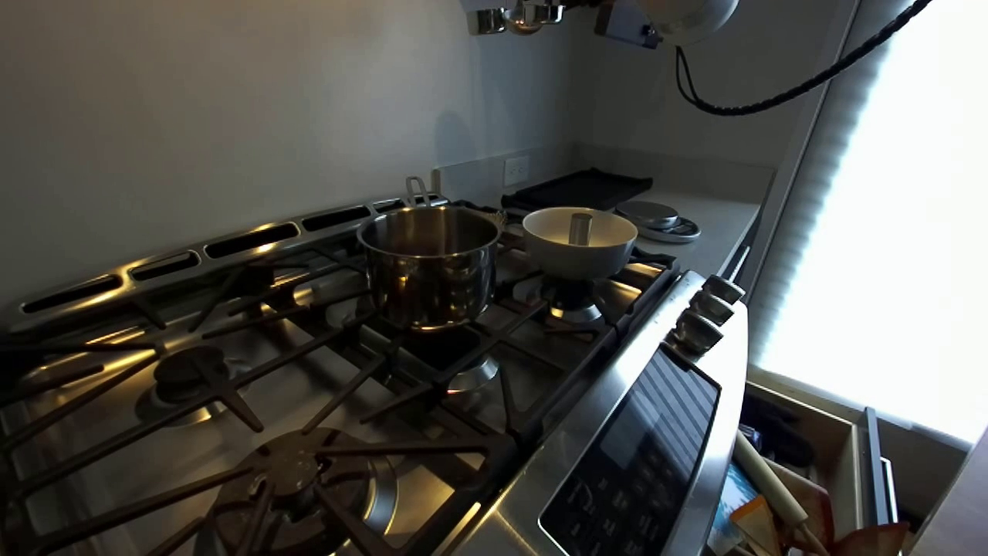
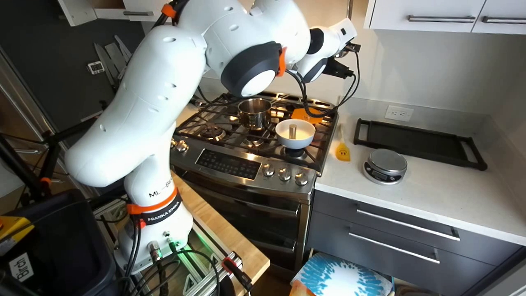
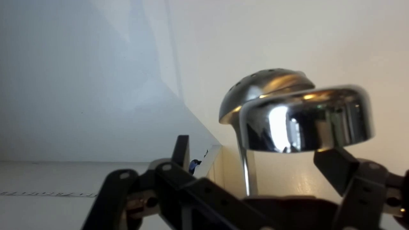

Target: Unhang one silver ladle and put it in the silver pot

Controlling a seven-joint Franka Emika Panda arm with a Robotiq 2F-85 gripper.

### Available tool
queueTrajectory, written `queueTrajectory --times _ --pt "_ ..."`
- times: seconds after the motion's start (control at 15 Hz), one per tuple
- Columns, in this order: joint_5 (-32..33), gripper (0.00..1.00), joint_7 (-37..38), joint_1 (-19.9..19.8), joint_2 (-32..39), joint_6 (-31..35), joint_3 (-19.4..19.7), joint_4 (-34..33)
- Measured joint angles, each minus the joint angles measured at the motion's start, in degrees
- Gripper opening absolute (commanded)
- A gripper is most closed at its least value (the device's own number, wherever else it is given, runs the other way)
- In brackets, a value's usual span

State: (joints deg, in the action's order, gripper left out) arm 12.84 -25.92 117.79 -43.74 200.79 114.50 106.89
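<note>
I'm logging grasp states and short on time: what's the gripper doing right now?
Gripper: open, fingers spread apart, holding nothing.

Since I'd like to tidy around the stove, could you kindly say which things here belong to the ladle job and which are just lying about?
For the job:
hanging silver ladle
silver pot
open gripper

Lying about:
white bowl
kitchen scale
black tray
yellow spatula

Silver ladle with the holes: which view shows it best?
The wrist view: the perforated silver ladle is close, its holes visible, though a smooth silver bowl covers part. The exterior views show only small silver bowls at the top edge or a silver sliver by the arm, with no holes discernible.
</note>
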Motion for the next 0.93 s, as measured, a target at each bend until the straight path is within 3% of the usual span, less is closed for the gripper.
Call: queueTrajectory --times 0.2,0.33,0.67,0.93 --pt "0.03 1.0 -0.01 0.12 0.11 0.15 0.05 -0.05" --pt "-1.49 1.0 -1.33 2.17 2.01 1.92 2.58 -0.39" --pt "-12.31 1.0 -8.56 15.3 9.79 10.42 15.12 -2.25" --pt "-14.99 1.0 -12.03 22.13 10.25 13.28 18.03 -4.38"
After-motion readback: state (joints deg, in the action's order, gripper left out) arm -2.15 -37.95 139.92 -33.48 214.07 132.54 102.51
